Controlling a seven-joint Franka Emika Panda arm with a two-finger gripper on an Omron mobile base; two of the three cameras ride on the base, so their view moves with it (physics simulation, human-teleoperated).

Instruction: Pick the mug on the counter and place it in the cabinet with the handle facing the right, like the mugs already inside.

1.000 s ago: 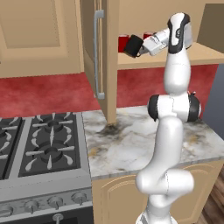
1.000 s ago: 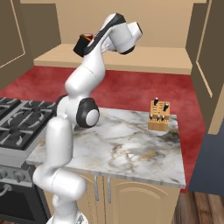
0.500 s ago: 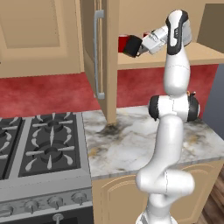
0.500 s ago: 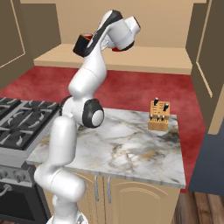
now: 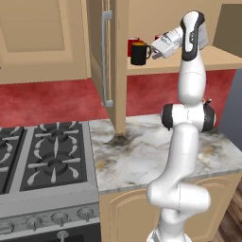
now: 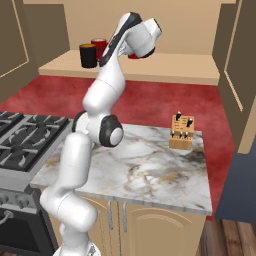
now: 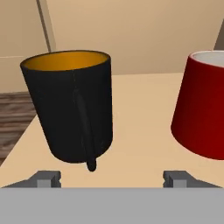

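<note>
The black mug (image 7: 72, 105) is seen standing upright on the shelf (image 7: 144, 153) inside the cabinet (image 5: 118, 61), and nothing is left of it on the tabletop (image 6: 140, 165). The gripper (image 7: 113, 178) is found right in front of the mug, just a little way back from it. Its two tips are spread wide, one on each side, and nothing is held between them. The mug is not touched by them. In the hand view, the mug's thin black handle (image 7: 85, 131) is turned straight toward the gripper. In the left base view the gripper (image 5: 155, 49) is reached in from the right side, so the handle is judged to be facing right, as was asked. The mug's long way runs up and down, with the orange inside open at the top. Beside it a red mug (image 7: 201, 109) is seen, near but not touching. In the right base view the black mug (image 6: 88, 55) is set toward the left end of the shelf, with a red mug (image 6: 99, 48) just behind it. Nothing can be seen inside the mugs. A straight pull back, away from the handle, is likely all that is needed next, and the handle could be bumped if the gripper is swung sideways.
</note>
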